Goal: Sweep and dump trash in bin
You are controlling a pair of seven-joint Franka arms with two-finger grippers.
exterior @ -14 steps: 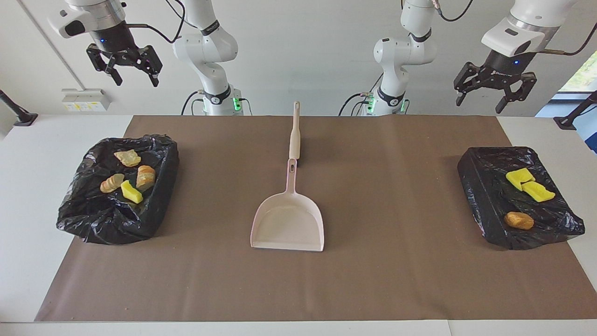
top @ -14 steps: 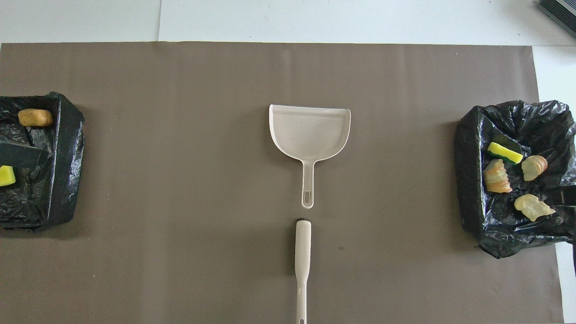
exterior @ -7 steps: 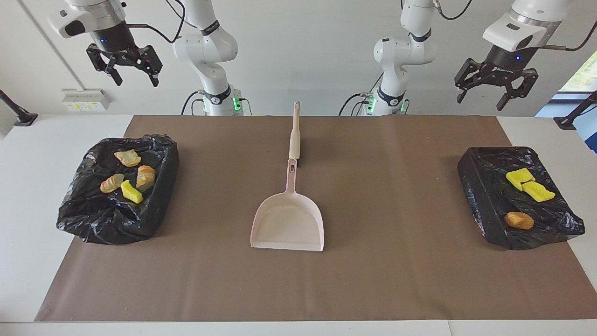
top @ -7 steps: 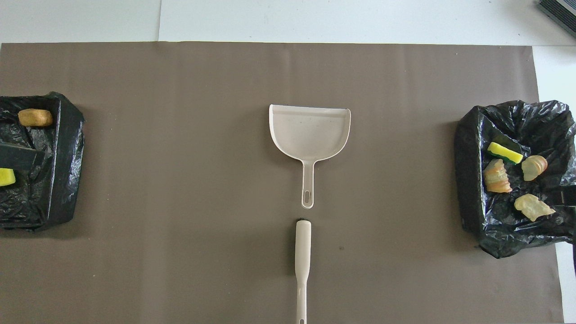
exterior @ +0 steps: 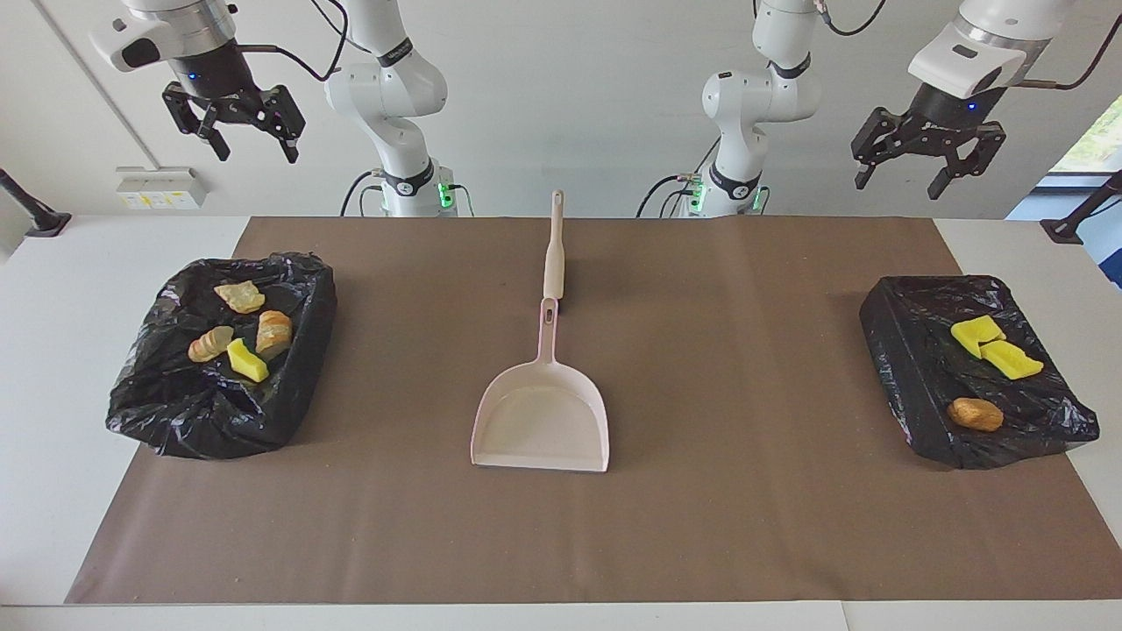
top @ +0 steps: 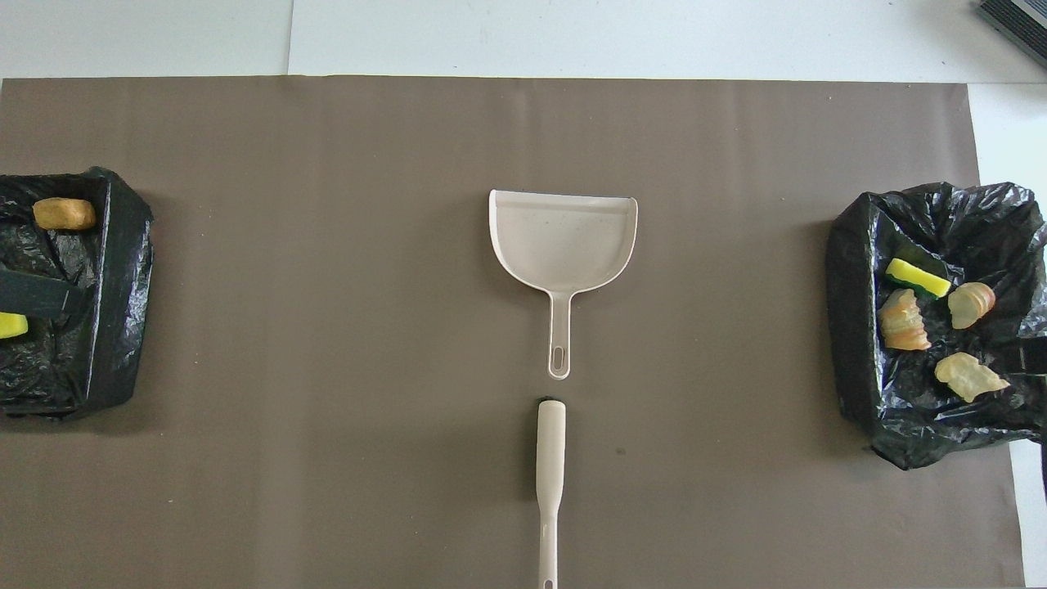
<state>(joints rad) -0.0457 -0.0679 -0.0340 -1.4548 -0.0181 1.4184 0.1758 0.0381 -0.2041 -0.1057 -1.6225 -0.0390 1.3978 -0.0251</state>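
Note:
The trash lies in two black-bagged bins. The bin (exterior: 175, 412) at the right arm's end holds a yellow sponge chunk (exterior: 247, 360) and three bread pieces (exterior: 210, 343). The bin (exterior: 894, 350) at the left arm's end holds two yellow sponge chunks (exterior: 975, 334) and a brown bread piece (exterior: 975, 414). My right gripper (exterior: 257, 151) is open and empty, high over its bin. My left gripper (exterior: 898, 186) is open and empty, high over the other bin. In the overhead view only a dark fingertip (top: 33, 292) of the left gripper shows over that bin (top: 123, 270).
A beige dustpan (exterior: 542, 421) lies in the middle of the brown mat (exterior: 745, 508), its handle toward the robots. A beige brush (exterior: 553, 254) lies in line with it, nearer to the robots. White table borders the mat.
The left gripper has shifted a little back toward the robots over its bin. The right gripper, trash, dustpan and brush have not moved.

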